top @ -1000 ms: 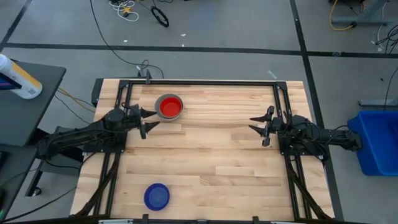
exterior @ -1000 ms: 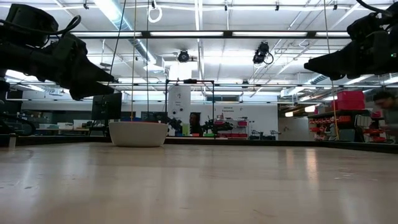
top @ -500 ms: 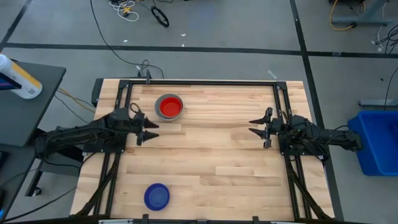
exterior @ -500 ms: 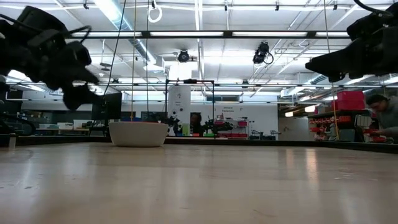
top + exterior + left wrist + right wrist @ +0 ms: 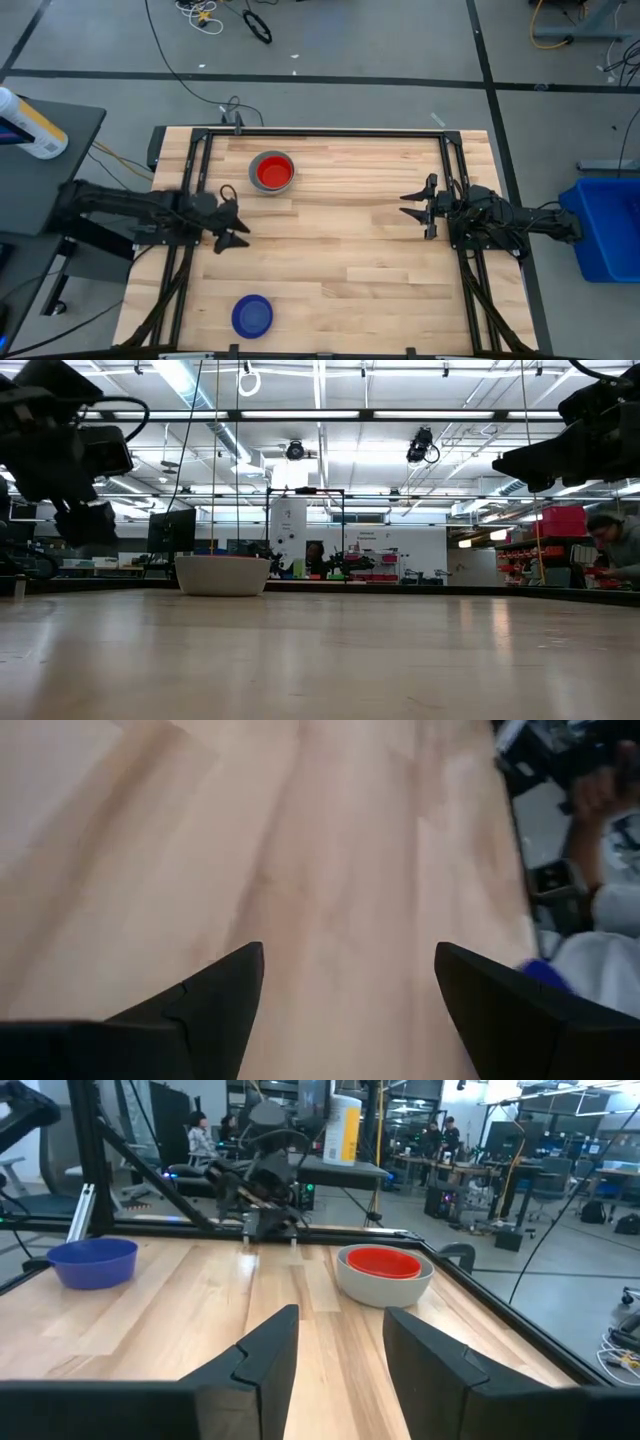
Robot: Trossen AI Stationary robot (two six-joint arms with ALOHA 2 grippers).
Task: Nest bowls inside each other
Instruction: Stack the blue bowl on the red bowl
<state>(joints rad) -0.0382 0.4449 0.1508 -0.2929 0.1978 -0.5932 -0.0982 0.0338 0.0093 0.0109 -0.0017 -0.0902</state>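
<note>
A red bowl point(image 5: 272, 173) sits nested inside a grey bowl point(image 5: 386, 1287) at the far left of the table; in the low view only the grey wall point(image 5: 222, 576) shows. A dark blue bowl point(image 5: 252, 316) stands alone on its base near the front left edge, and it also shows in the right wrist view point(image 5: 92, 1263). My left gripper point(image 5: 238, 226) hangs open above bare wood between the two, tipped downward, fingers point(image 5: 215, 995) wide apart. My right gripper point(image 5: 408, 204) waits open at the right, level, pointing toward the table's left point(image 5: 340, 1335).
Black frame rails point(image 5: 320, 133) run along the table's far and side edges. A blue bin point(image 5: 610, 225) stands off the table to the right. A person's arm point(image 5: 600, 800) shows beyond the table's near edge. Bare wood point(image 5: 340, 260) fills the middle.
My left gripper has swung away from the red and grey bowls toward the table's near edge and drawn back a little toward the left, tipping downward and rolling as it went. Its fingers stay open. The bowls have not moved.
</note>
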